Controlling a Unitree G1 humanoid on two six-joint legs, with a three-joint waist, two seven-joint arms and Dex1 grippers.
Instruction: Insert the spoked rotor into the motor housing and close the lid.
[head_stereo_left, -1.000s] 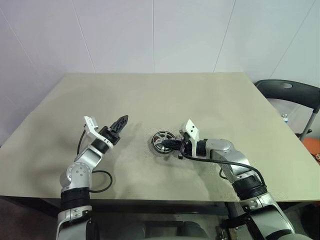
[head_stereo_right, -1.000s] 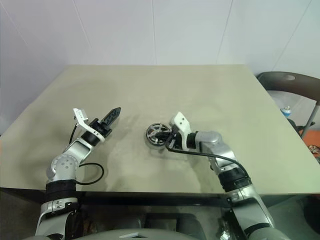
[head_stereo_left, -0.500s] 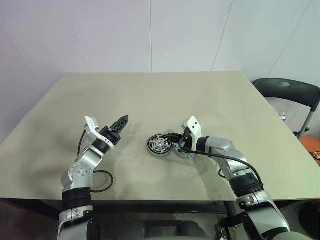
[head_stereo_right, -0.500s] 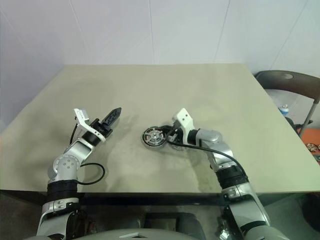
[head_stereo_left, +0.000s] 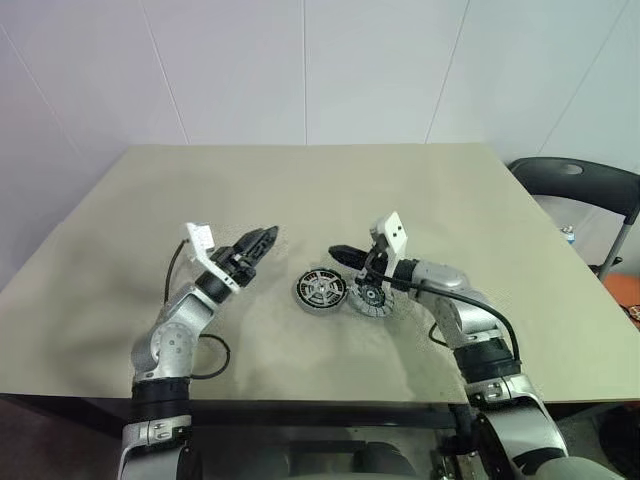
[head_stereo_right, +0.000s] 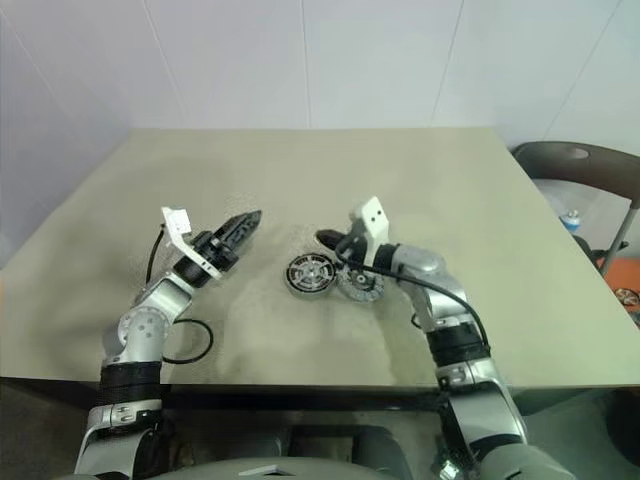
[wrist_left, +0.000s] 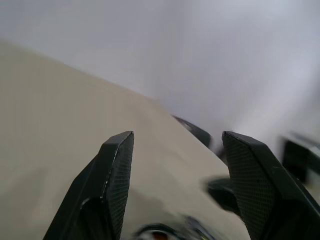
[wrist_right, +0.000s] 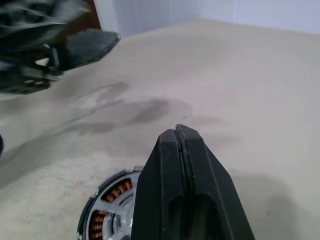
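Up above the bench (head_stereo_left: 420, 180), both arms reach forward and inward, their tips pointing toward each other over the middle. On the robot's left, the left gripper (head_stereo_left: 262, 240) is raised clear of the surface and angled toward the centre, its jaws standing apart with nothing between them; the left wrist view shows the two dark textured fingers (wrist_left: 117, 165) well separated against the bench top and the pale wall. On the right, the right gripper (head_stereo_left: 340, 253) is held up above the parts, pointing to the robot's left, its jaws pressed together and empty; the right wrist view shows the two fingers (wrist_right: 186, 165) meeting along a thin seam. Below that gripper the motor housing (head_stereo_left: 321, 291) lies flat on the bench, its copper windings ringing a silver centre. Just beside it, on the robot's right and partly under the right wrist, sits the lid (head_stereo_left: 372, 299); whether the two touch cannot be told. The right wrist view catches the housing's copper coils close up and the other gripper across the bench. A dark chair (head_stereo_left: 585, 190) stands past the bench's far right corner.
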